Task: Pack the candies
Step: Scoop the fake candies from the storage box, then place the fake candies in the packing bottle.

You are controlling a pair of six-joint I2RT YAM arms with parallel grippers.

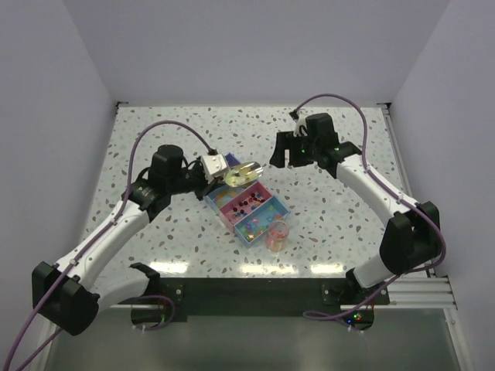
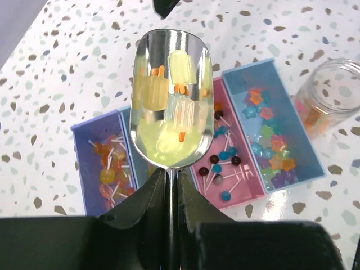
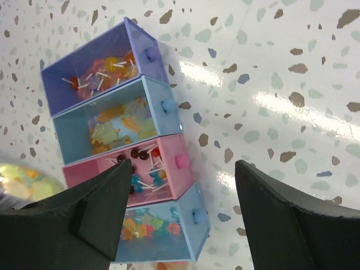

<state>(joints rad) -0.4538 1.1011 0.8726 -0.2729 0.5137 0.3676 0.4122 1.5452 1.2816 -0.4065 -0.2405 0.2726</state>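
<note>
My left gripper (image 2: 171,177) is shut on the thin handle of a metal scoop (image 2: 147,53), which holds yellow lolly-shaped candies (image 2: 179,109) above the row of small drawer boxes (image 1: 246,209). The purple box (image 2: 90,169) holds orange lollipops, the pink box (image 2: 247,185) dark and blue lollipops, and the blue box (image 2: 306,152) star candies. The light blue box (image 3: 118,124) contains yellow and orange pieces. My right gripper (image 3: 183,166) hovers open above the pink and blue boxes' knob ends, with nothing between its fingers.
A clear glass jar (image 1: 277,233) with orange and pink candies stands just right of the boxes, near the front edge; it also shows in the left wrist view (image 2: 332,98). The scoop's edge (image 3: 22,180) appears left of my right gripper.
</note>
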